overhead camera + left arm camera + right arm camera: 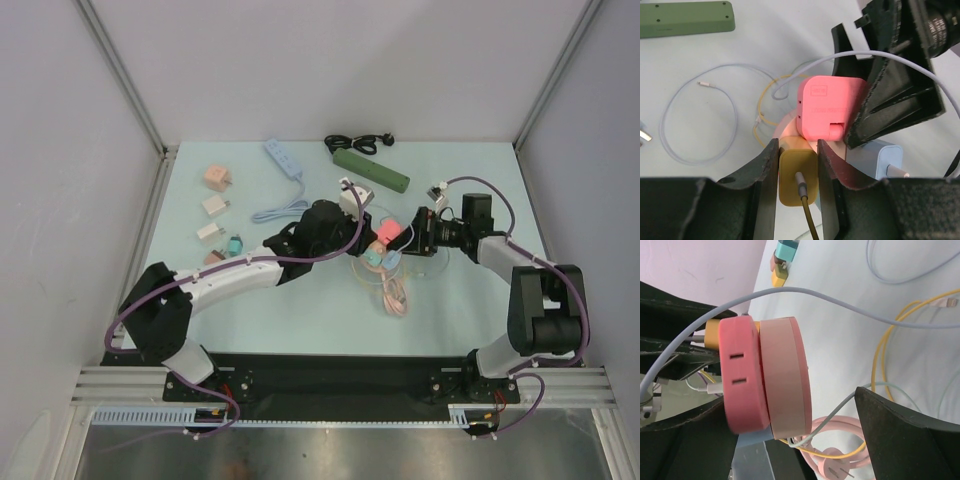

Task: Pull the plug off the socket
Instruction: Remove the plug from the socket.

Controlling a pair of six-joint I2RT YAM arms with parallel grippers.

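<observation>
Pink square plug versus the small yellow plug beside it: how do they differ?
The pink square plastic plug is bigger than the small yellow plastic plug. The left gripper is shut on the yellow plug; the open right gripper only straddles the pink one. Both sit on the round pink socket.

Left arm (230, 275), right arm (540, 300) stretched inward. Left pincer (797, 150) clamped on yellow plug (798, 176); right pincer (790, 405) spread wide.

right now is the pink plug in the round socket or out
In. The pink plug sits flush against the round pink socket in the right wrist view, with no gap or bare prongs showing between them.
</observation>
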